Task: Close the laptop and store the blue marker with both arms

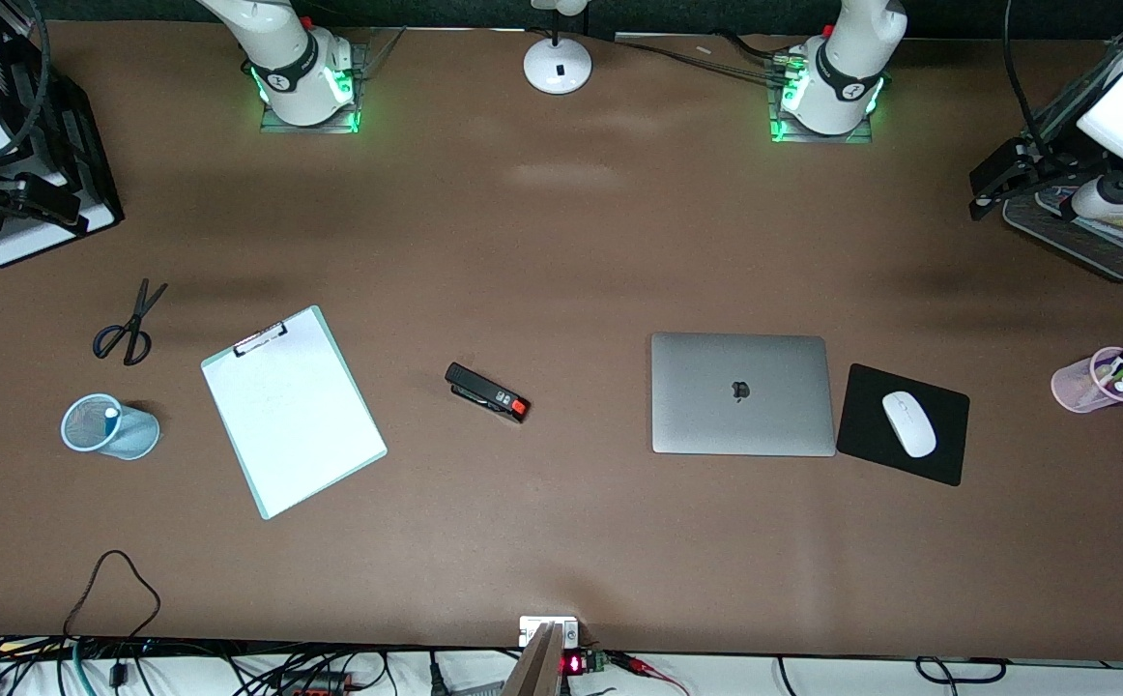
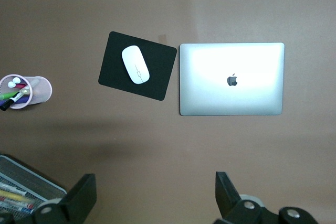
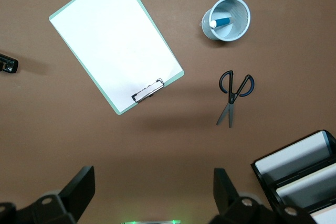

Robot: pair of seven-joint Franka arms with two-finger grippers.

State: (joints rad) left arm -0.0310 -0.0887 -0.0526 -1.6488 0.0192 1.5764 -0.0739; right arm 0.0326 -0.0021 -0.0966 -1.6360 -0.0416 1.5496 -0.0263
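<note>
I've got the laptop [image 1: 741, 393] lying shut toward the left arm's end of the table, the blue marker [image 3: 220, 22] tilted in the blue cup [image 3: 227, 19], both below the spread, empty left pincer [image 2: 156, 200] and right pincer [image 3: 154, 196].

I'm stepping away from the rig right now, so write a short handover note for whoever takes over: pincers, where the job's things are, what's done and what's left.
Left pincer: open, holding nothing, up over bare table at the left arm's end; that arm waits.
Right pincer: open, holding nothing, up over bare table at the right arm's end; it waits too.
Laptop: lid shut, flat on the table beside the black mouse pad.
Blue marker: in the light blue mesh cup, which stands toward the right arm's end, nearer the front camera than the scissors.
Done: laptop closed, marker stored.
Left: nothing that I can see.
</note>
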